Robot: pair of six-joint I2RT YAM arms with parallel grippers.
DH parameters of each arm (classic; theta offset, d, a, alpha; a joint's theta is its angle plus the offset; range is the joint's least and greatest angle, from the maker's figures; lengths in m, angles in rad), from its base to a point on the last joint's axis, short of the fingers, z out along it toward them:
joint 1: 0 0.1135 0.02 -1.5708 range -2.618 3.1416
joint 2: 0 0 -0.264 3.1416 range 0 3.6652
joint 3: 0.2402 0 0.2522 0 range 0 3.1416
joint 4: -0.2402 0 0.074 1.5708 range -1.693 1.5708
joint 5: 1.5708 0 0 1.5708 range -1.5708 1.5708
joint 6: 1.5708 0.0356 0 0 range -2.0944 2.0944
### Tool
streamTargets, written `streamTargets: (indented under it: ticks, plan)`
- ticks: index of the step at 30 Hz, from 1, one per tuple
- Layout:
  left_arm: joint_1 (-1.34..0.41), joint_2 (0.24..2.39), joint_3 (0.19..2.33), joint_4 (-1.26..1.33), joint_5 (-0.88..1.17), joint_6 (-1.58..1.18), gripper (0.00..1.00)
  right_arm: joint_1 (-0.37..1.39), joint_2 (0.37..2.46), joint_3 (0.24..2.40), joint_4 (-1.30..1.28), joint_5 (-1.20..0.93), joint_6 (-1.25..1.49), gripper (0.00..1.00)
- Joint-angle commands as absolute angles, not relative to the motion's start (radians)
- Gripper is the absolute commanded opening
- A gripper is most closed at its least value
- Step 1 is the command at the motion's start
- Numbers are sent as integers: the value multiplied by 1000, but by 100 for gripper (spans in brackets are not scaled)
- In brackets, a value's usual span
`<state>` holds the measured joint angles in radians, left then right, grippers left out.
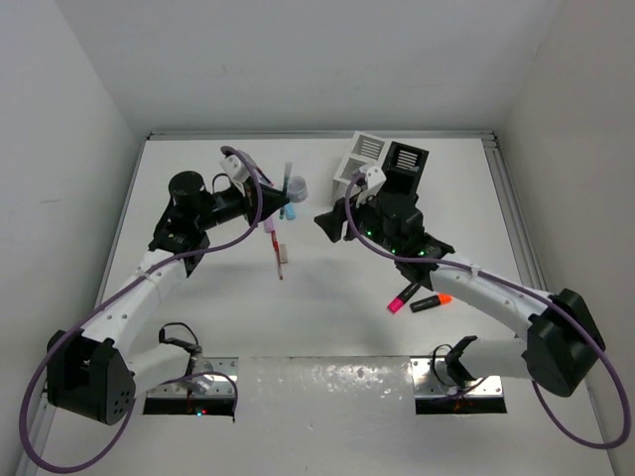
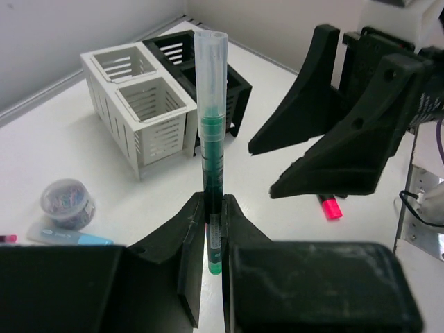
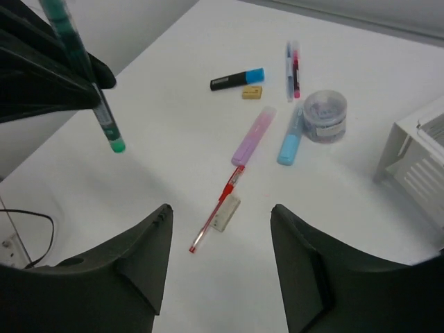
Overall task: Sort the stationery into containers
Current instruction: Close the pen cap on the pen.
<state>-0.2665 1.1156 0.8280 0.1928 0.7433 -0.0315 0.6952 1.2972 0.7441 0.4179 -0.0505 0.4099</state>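
Observation:
My left gripper (image 2: 211, 225) is shut on a green pen (image 2: 210, 125) with a clear cap and holds it upright above the table; it also shows in the top view (image 1: 288, 184) and the right wrist view (image 3: 83, 76). My right gripper (image 3: 220, 208) is open and empty, hovering to the right of a red pen (image 3: 211, 225) and a pale eraser (image 3: 226, 212). The white bin (image 1: 362, 157) and black bin (image 1: 405, 164) stand joined at the back. A pink stick (image 3: 253, 135), a blue stick (image 3: 290, 142), a blue-ended highlighter (image 3: 237, 79) and a beige eraser (image 3: 252, 92) lie beyond.
A greyish round tub of clips (image 3: 325, 114) sits by the white bin (image 3: 416, 152). Two thin pens (image 3: 292, 69) lie behind it. A pink-ended highlighter (image 1: 402, 297) and an orange-ended one (image 1: 432, 302) lie under the right arm. The two grippers face each other closely.

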Motion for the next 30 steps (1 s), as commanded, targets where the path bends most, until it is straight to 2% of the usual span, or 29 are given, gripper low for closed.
streamTargets:
  ticks: [1, 6, 7, 9, 12, 15, 16, 19, 29, 30]
  plan:
    - [-261, 1091, 850, 267, 746, -6, 0, 680, 1227, 854, 269, -112, 347, 58]
    - [-282, 1088, 842, 242, 721, 54, 0, 661, 1270, 1041, 250, -178, 334, 70]
    - [-285, 1086, 842, 238, 716, 61, 0, 660, 1285, 1069, 270, -182, 342, 83]
    - [-293, 1085, 839, 230, 706, 63, 0, 660, 1341, 1135, 305, -175, 392, 87]
    - [-302, 1078, 838, 229, 696, 66, 0, 660, 1414, 1187, 365, -186, 434, 86]
    - [-302, 1075, 836, 227, 687, 66, 0, 660, 1468, 1200, 414, -202, 463, 80]
    - [-302, 1072, 838, 224, 686, 69, 0, 661, 1479, 1204, 437, -204, 471, 73]
    - [-302, 1072, 834, 219, 683, 72, 0, 661, 1514, 1216, 478, -231, 491, 64]
    - [-304, 1080, 830, 227, 657, 63, 0, 681, 1586, 1212, 534, -276, 514, 14]
    - [-307, 1078, 831, 229, 649, 60, 0, 687, 1588, 1204, 532, -279, 511, 3]
